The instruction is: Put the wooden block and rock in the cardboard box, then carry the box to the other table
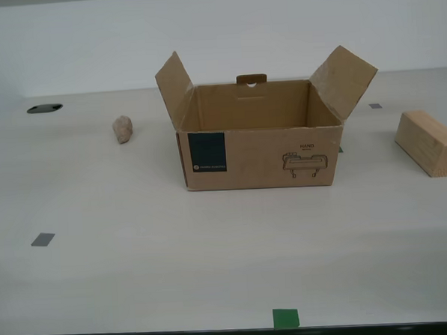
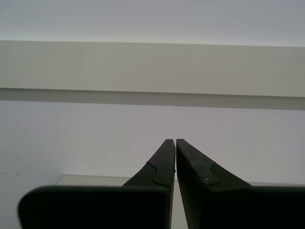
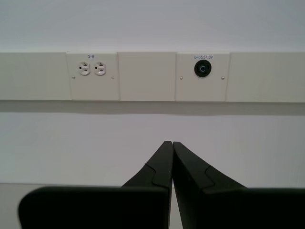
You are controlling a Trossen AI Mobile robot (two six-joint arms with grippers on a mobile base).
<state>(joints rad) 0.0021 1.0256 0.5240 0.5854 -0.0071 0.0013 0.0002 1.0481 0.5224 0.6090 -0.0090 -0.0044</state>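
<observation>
The cardboard box (image 1: 259, 156) stands open in the middle of the smooth off-white tabletop, flaps up, its inside bare as far as it shows. A small pinkish rock (image 1: 122, 129) lies toward the exterior view's left of the box. The pale wooden block (image 1: 428, 142) lies at the exterior view's right. The other table is out of view. No arm shows in the exterior view. My first gripper (image 3: 172, 143) is shut on nothing and faces a wall. My second gripper (image 2: 175, 140) is also shut on nothing, facing a bare wall.
A black hole (image 1: 44, 108) sits in the tabletop at the exterior view's far left. A grey square (image 1: 42, 239) and a green square (image 1: 285, 318) mark the near tabletop. Power sockets (image 3: 92, 69) and a round black port (image 3: 202, 69) are on the wall panel.
</observation>
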